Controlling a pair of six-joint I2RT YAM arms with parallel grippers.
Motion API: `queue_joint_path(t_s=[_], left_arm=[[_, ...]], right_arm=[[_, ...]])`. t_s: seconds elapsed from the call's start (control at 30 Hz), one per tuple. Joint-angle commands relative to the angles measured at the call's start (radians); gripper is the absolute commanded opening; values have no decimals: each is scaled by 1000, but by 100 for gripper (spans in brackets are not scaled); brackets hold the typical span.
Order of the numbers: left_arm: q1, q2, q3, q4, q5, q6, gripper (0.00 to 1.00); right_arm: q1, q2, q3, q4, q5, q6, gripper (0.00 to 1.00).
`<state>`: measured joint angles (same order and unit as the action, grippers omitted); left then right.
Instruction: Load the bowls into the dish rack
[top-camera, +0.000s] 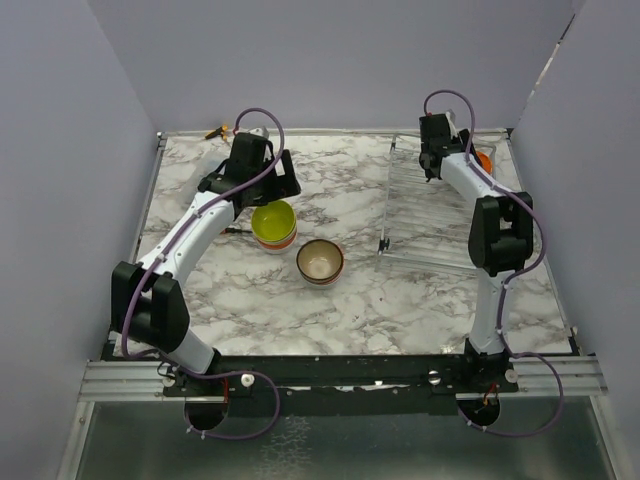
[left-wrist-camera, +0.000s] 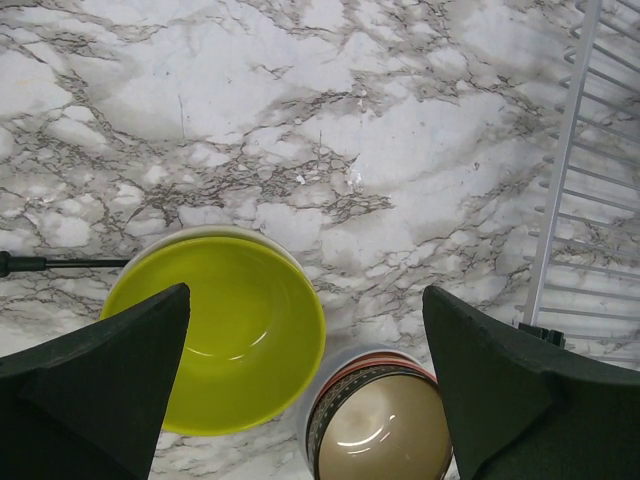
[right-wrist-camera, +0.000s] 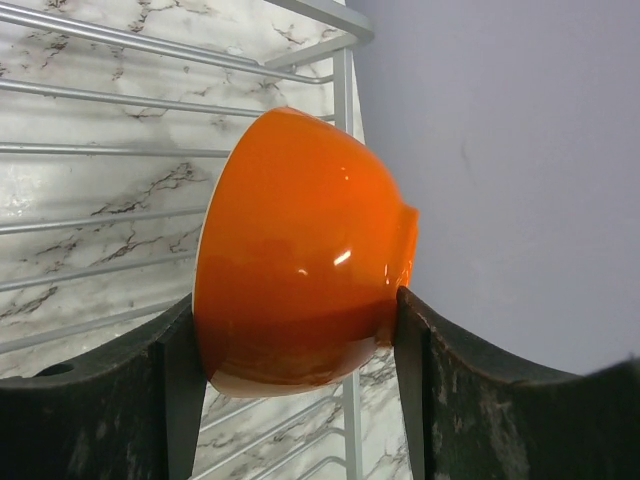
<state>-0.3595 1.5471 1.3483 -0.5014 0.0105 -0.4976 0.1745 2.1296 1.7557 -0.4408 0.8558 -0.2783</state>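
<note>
The right gripper (right-wrist-camera: 295, 345) holds an orange bowl (right-wrist-camera: 300, 260), one finger against its rim side and the other by its foot ring. The bowl is tipped on its side: in the right wrist view its mouth faces left and its foot faces right, so its axis lies level. It hangs at the far right corner of the dish rack (top-camera: 430, 215), against the silver bars; whether it touches them I cannot tell. The rack lies flat on the right of the marble table (top-camera: 400, 300). The left gripper (left-wrist-camera: 305, 300) stands wide open above a lime green bowl (left-wrist-camera: 220, 335), mouth up and nested in another bowl. Just beside it is a beige bowl (left-wrist-camera: 380, 425), also mouth up
</note>
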Motion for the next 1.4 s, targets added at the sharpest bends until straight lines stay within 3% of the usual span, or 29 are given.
queue_joint_path(t_s=[0.0,0.43,0.63,0.87,1.1,1.37], left_arm=[[23,-1,11,29,98,-13,99],[47,-21,11,29,145,27,99],[49,-40,7,24,154,55,99],[51,-42,3,20,173,66,99],[50,-56,-23,19,187,51,99],[51,-74,-47,22,230,52,98]], right_arm=[[-7,42,1,107,69,-110,52],[-11,71,73,5,-50,-69,94],[-12,8,87,-102,-210,36,100],[-12,-90,111,-248,-299,206,96],[-39,-204,-4,-227,-470,398,68],[-121,-177,-33,-166,-688,565,54]])
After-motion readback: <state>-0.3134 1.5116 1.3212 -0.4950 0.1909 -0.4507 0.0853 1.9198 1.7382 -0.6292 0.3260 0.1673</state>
